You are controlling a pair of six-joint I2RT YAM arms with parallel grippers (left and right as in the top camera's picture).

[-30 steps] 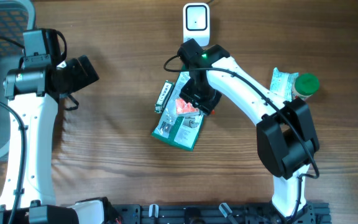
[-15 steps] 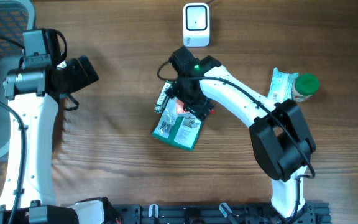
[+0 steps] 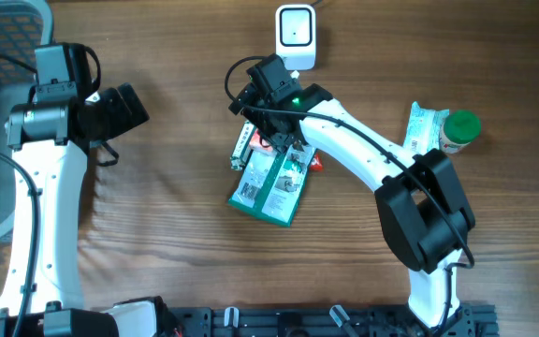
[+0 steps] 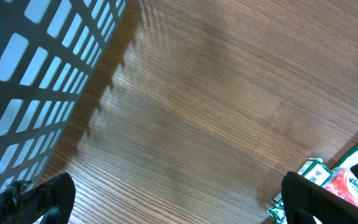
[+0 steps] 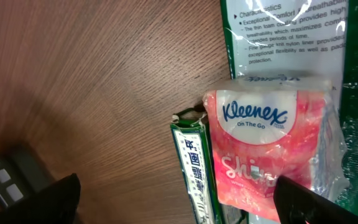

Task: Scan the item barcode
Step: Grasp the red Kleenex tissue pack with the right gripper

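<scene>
A white barcode scanner (image 3: 296,37) stands at the far middle of the table. Just in front of it lies a pile: a flat green package (image 3: 268,192), a narrow green-and-white pack (image 3: 241,145) and a pink Kleenex tissue pack (image 5: 266,149) resting on the green package (image 5: 291,37). My right gripper (image 3: 268,131) hangs open over the pile and holds nothing. In its wrist view the narrow pack (image 5: 194,168) lies between the spread fingers and the tissue pack sits by the right finger. My left gripper (image 3: 129,108) is open and empty at the far left, away from the pile.
A green-capped bottle (image 3: 458,129) and a pale packet (image 3: 424,126) lie at the right. A grey mesh basket (image 4: 30,62) sits at the left edge. A black rail (image 3: 298,320) runs along the front edge.
My right gripper opened, let go of the pink tissue pack and moved away and to the left, toward the scanner. The tissue pack stays on the green package. The left arm has not moved.
</scene>
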